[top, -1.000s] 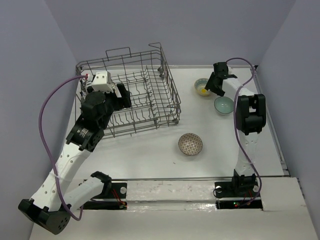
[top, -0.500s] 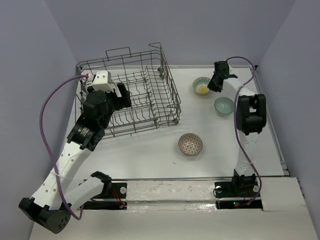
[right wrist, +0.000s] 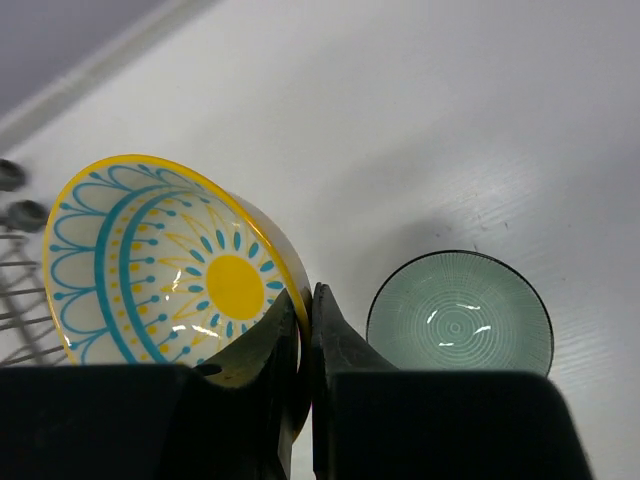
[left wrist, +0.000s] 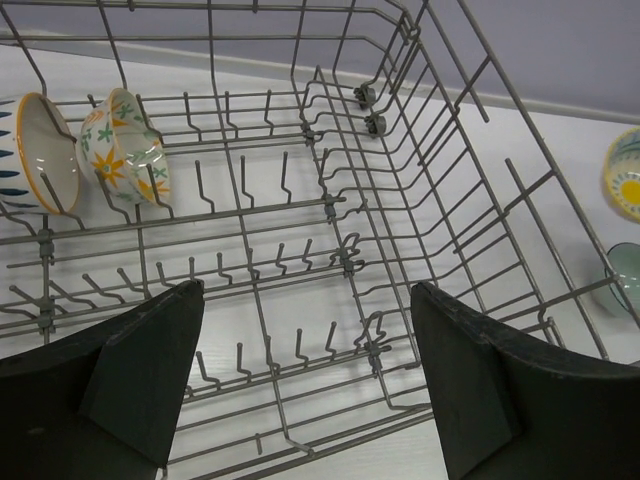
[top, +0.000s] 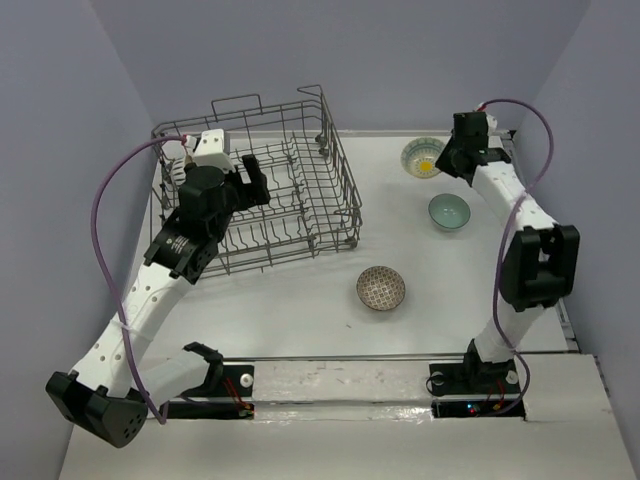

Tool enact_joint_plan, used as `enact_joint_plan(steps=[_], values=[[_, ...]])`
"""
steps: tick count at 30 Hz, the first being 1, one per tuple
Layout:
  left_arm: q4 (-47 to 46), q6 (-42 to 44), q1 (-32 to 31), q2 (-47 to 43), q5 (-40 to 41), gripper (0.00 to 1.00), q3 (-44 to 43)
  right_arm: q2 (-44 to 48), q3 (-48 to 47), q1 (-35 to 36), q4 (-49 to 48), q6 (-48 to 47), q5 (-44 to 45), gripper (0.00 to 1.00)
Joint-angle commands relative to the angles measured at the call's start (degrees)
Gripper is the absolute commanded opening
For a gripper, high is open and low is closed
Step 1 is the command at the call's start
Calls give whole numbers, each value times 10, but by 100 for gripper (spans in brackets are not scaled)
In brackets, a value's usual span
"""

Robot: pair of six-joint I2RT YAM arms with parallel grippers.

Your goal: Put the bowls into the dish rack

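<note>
Currently my right end effector [right wrist: 305, 300] is pinching the yellow bowl [right wrist: 170, 265] by its rim alone, risking a slip; left end effector [left wrist: 305, 290] is gaping wide.

- Top external: high behind the arm bases [top: 470, 378], looking down on the table [top: 300, 310].
- Left wrist: close over the dish rack [left wrist: 326, 200], facing down and toward the back wall.
- Right wrist: close above yellow bowl [right wrist: 170, 260] and teal bowl [right wrist: 460, 315], shared by all.

A white bowl [right wrist: 180, 260] between the black fingers [right wrist: 255, 345] is patterned with a yellow rim, teal arcs and dots, and a yellow centre; right of them, a finely ribbed teal bowl [right wrist: 460, 325] is seen.
</note>
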State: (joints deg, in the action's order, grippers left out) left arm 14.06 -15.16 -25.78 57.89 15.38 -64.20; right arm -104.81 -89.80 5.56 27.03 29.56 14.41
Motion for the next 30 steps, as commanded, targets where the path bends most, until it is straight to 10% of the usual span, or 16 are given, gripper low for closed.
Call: enact_joint_plan(steps=[1,10,19,30], values=[[-15,-22,-1,3,-13,93,-50,152,7,-3,-29,8,-2,1],[-39,-63,-1,27,-100,92,-76,296,-7,44,39,3,-100,1],[-85,-102,-2,29,-199,92,-75,266,-38,254,44,1,-22,1],[-127,-126,-6,36,-248,92,-29,191,-79,342,17,1,15,1]])
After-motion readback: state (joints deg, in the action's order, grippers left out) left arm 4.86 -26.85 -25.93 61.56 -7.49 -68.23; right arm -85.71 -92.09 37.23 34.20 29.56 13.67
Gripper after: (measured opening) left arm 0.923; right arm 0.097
